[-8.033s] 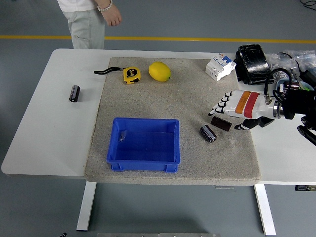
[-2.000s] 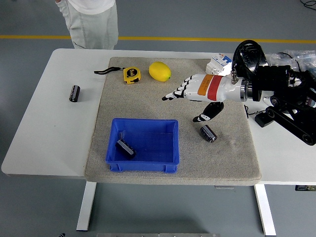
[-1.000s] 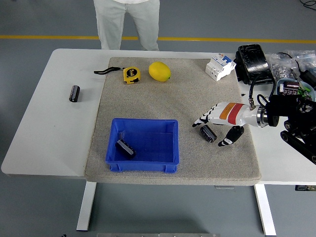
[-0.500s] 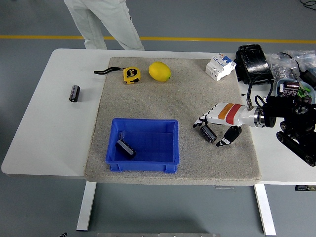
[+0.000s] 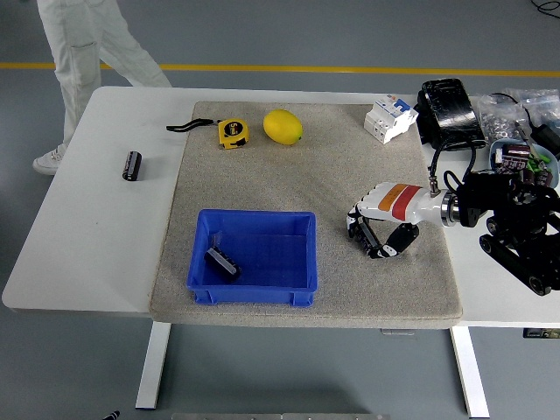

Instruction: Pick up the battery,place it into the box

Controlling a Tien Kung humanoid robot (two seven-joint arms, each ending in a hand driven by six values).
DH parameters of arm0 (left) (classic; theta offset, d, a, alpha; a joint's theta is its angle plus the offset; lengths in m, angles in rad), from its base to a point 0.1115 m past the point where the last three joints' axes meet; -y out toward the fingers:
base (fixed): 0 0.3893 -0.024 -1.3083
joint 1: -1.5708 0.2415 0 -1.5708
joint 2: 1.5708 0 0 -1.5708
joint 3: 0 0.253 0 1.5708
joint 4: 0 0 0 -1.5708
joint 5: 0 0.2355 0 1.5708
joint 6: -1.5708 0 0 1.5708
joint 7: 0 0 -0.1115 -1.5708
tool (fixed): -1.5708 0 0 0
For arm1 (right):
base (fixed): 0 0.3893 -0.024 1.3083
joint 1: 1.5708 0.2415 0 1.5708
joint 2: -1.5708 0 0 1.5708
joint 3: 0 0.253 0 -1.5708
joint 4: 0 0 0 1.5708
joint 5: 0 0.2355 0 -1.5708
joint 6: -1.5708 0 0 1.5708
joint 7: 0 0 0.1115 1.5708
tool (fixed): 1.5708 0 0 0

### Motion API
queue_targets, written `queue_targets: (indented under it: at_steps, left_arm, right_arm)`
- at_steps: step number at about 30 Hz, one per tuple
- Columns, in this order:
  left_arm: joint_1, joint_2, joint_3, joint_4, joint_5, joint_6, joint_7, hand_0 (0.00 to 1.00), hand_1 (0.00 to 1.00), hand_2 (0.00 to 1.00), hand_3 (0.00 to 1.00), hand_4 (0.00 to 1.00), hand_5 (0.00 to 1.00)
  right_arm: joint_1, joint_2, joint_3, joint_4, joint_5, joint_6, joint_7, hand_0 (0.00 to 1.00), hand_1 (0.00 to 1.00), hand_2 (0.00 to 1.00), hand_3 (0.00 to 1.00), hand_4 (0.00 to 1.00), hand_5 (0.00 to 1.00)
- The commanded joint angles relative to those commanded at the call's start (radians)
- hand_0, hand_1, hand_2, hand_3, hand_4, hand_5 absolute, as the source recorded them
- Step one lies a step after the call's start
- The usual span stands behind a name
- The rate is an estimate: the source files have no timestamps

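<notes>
Battery (image 5: 370, 239) gripped by right hand (image 5: 381, 223) fingers (image 5: 357, 229); blue box (image 5: 255, 290) holds another battery (image 5: 221, 262)

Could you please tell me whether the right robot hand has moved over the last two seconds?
Yes. The right robot hand has moved to the left, and its fingers now curl around the black cylindrical battery on the grey mat.
</notes>
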Motion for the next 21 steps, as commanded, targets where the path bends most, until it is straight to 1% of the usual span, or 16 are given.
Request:
queue_targets:
  at_steps: [11,15,21]
  left_arm:
    - [-0.001,0.0,0.002,0.0,-0.005,0.0,-0.001,0.738,0.844,0.859,0.676,0.775,0.631]
    - [-0.001,0.0,0.003,0.0,-0.007,-0.001,-0.001,0.738,0.844,0.859,0.676,0.775,0.631]
    - [-0.001,0.001,0.003,0.0,-0.009,-0.001,-0.002,0.738,0.844,0.858,0.676,0.774,0.631]
  right_arm:
    - [0.007,0.002,-0.002,-0.012,0.004,-0.001,-0.009,0.471,0.418,0.464,0.468,0.65,0.016]
    - [0.016,-0.006,0.004,-0.005,0.004,-0.001,-0.009,0.471,0.418,0.464,0.468,0.65,0.016]
    - [0.05,-0.032,0.045,0.027,-0.004,0.003,-0.005,0.465,0.417,0.463,0.468,0.651,0.022]
